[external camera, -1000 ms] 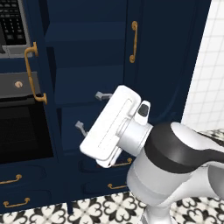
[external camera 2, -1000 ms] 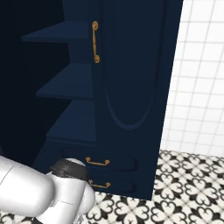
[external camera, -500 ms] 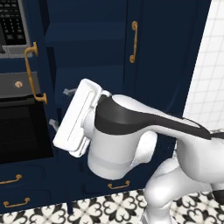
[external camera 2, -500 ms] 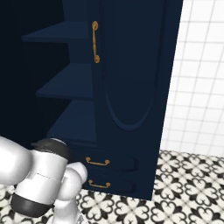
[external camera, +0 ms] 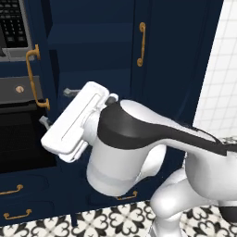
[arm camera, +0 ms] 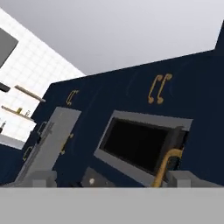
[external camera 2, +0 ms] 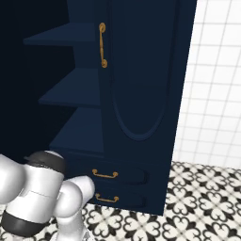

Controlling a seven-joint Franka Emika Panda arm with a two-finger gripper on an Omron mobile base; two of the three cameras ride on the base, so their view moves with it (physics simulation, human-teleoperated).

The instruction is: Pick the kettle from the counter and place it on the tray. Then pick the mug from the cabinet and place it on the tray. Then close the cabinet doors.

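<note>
The tall navy cabinet [external camera 2: 141, 155] stands open, with bare inner shelves [external camera 2: 75, 94] showing. Its left door [external camera: 46, 55] is swung out towards me, edge-on, with a long brass handle [external camera: 33, 76]. The right door [external camera 2: 141, 70] carries an arched moulding and a brass handle [external camera 2: 102, 44]. My gripper [external camera: 54, 106] is open and holds nothing. It sits right by the lower end of the left door's handle. In the hand view my gripper [arm camera: 113, 178] has its tips spread wide, and a brass handle [arm camera: 168, 164] curves up beside the right tip. The tray, mug and kettle are out of view.
A black oven [external camera: 18, 143] and a microwave [external camera: 11, 23] sit just left of the open door. Brass-handled drawers [external camera 2: 106, 174] lie below the shelves. A white tiled wall [external camera 2: 212, 94] stands to the right, above a patterned floor [external camera 2: 197, 207]. My own bulky arm [external camera: 139, 139] crosses the cabinet front.
The hand has swung left from the cabinet's middle to the left door's handle, and the arm has stretched out behind it. The fingers stayed open.
</note>
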